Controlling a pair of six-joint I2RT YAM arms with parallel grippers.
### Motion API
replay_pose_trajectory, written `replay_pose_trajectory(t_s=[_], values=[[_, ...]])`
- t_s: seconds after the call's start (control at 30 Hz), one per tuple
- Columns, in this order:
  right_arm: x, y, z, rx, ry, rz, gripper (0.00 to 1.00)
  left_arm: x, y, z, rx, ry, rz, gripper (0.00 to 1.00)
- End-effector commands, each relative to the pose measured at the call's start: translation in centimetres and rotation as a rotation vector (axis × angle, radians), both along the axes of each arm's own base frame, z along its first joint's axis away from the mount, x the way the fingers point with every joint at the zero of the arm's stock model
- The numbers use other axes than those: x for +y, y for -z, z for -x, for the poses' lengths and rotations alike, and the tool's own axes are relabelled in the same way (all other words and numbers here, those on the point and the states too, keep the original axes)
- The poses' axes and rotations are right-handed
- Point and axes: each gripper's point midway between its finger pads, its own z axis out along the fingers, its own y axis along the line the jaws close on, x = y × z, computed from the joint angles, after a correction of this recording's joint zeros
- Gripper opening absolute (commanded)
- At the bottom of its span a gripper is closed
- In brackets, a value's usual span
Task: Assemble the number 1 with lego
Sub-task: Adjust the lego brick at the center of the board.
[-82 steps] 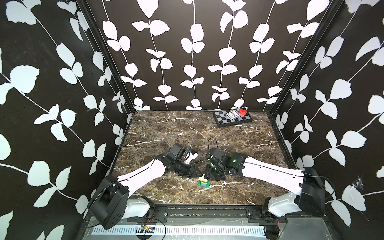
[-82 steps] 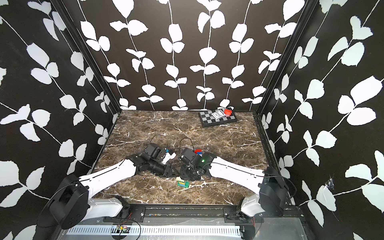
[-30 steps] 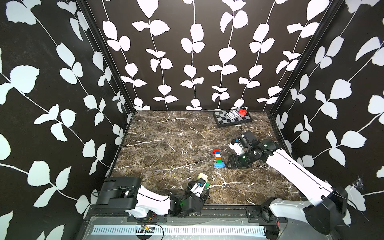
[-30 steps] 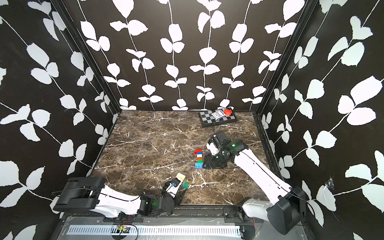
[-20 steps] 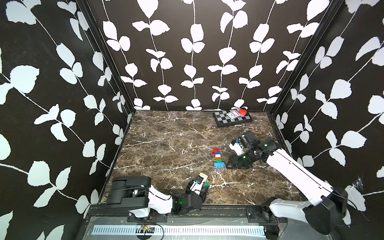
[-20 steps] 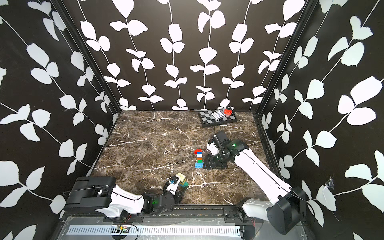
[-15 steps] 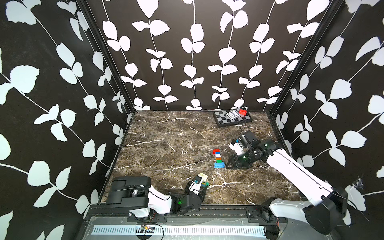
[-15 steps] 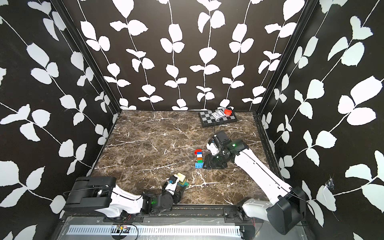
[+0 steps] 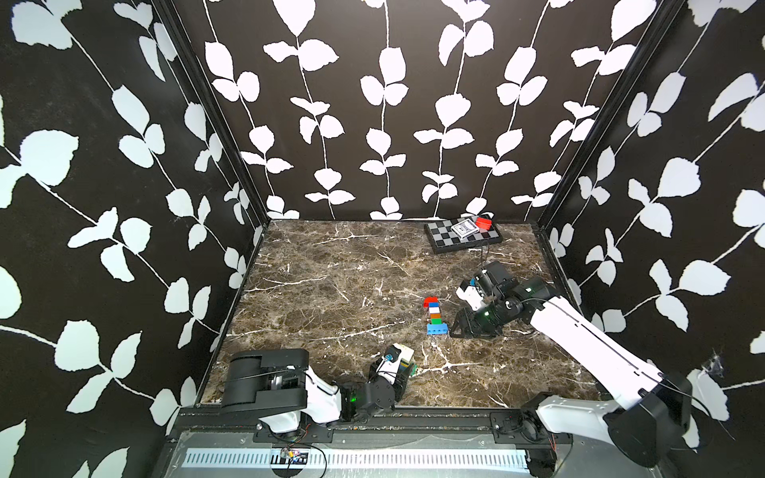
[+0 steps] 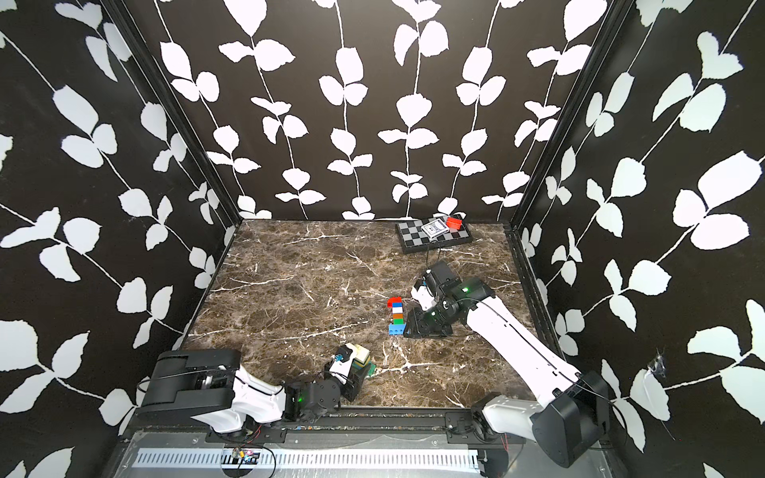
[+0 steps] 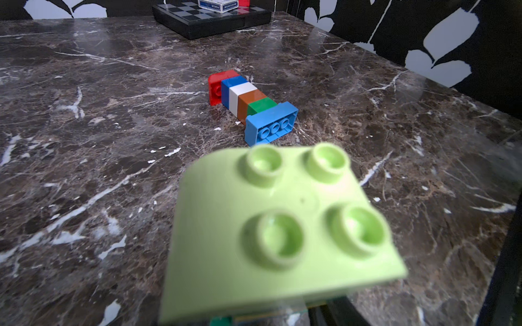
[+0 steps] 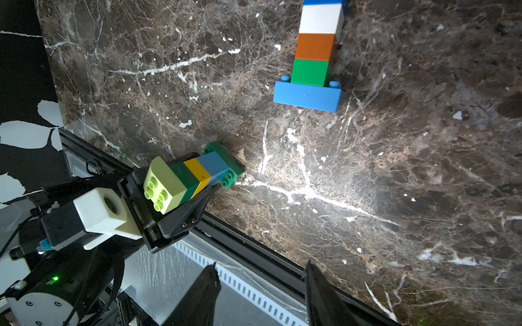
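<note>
left tool (image 12: 206, 172): closing around spare brick stack (image 12: 180, 180), lower left of frame, foot touching tabletop (image 12: 395, 169) | right tool (image 12: 261, 264): parted, empty | lego 1 (image 9: 434, 315): flat, centre-right | advice: set spare down gently, well apart; don't nudge light blue base (image 9: 437, 329)

Both top views look down from high above the front edge (near-identical framing) onto the whole marble table (image 9: 331, 281). The left wrist view sits low and close, facing the back wall — the right wrist view tilts steeply down toward the front rail; both share the brick column (image 11: 248, 98).
</note>
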Motion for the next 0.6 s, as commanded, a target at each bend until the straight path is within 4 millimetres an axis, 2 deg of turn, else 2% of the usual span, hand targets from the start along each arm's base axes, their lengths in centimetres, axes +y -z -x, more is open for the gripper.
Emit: replay_pose_trajectory(t_s=[0.0,0.27,0.57], values=[[-0.06,0.50,0.32,0.023,0.011,-0.004,0.50,0.10,-0.41,-0.07,-0.026,0.012,0.006,0.49],[0.02,0.50,0.37,0.029,0.014,-0.009,0.49,-0.33,-0.59,-0.16,-0.048,0.024,0.010,0.46],[-0.06,0.39,0.41,0.028,0.013,-0.005,0.49,-0.50,-1.36,-0.29,-0.072,0.023,0.010,0.34]])
